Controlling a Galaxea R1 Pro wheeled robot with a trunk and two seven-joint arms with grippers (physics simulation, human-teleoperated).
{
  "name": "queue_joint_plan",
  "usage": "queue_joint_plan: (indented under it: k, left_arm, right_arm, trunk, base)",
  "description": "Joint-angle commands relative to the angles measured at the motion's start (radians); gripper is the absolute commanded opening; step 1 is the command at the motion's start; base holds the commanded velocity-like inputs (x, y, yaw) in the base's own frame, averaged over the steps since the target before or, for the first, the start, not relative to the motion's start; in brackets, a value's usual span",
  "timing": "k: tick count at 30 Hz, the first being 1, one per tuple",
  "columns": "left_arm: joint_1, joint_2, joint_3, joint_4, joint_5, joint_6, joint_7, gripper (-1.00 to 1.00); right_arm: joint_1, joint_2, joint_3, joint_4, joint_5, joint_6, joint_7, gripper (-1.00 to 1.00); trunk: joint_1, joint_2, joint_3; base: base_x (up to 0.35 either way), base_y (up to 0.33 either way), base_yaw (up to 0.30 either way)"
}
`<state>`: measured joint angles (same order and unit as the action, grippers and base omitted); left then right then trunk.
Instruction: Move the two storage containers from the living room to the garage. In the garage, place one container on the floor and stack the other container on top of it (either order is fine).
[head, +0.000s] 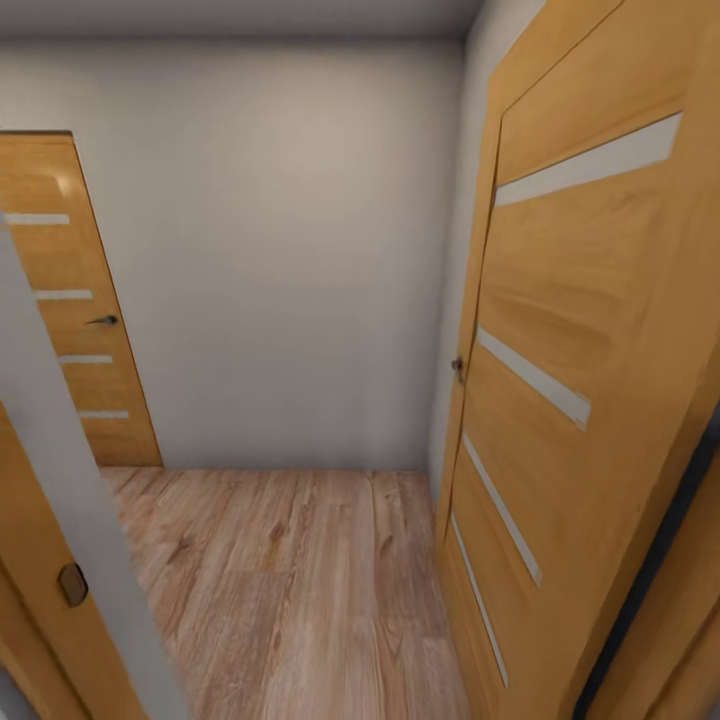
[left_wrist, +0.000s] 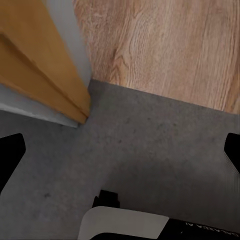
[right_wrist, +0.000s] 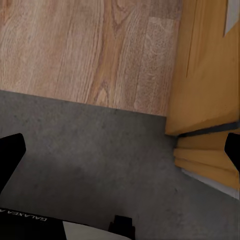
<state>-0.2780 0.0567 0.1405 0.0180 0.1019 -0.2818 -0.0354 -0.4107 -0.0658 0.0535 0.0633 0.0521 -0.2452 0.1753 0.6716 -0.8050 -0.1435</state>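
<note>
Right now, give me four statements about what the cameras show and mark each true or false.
1. The open door at the head view's right is wooden with pale horizontal strips. True.
2. An orange-red bin sits on the plank floor ahead. False: the wood floor ahead holds no bin.
3. Under both wrist cameras, grey concrete meets wood planks. True.
4. The left gripper is clamped on a bin. False: its fingers are spread with nothing between them.

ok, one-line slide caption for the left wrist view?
Open left gripper above the grey concrete floor where it meets wood planks, beside a wooden door.
</note>
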Motion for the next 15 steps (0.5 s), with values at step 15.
queue_joint_plan:
  k: [15]
  left_arm:
    - [-0.001,0.000,0.001,0.002,0.011,-0.005,-0.003,1.00]
  right_arm:
    - [-0.002,0.000,0.005,0.004,0.006,-0.008,0.000,1.00]
  trunk:
    - [0.001,-0.001,-0.002]
  base:
    - [0.174,0.000,0.000]
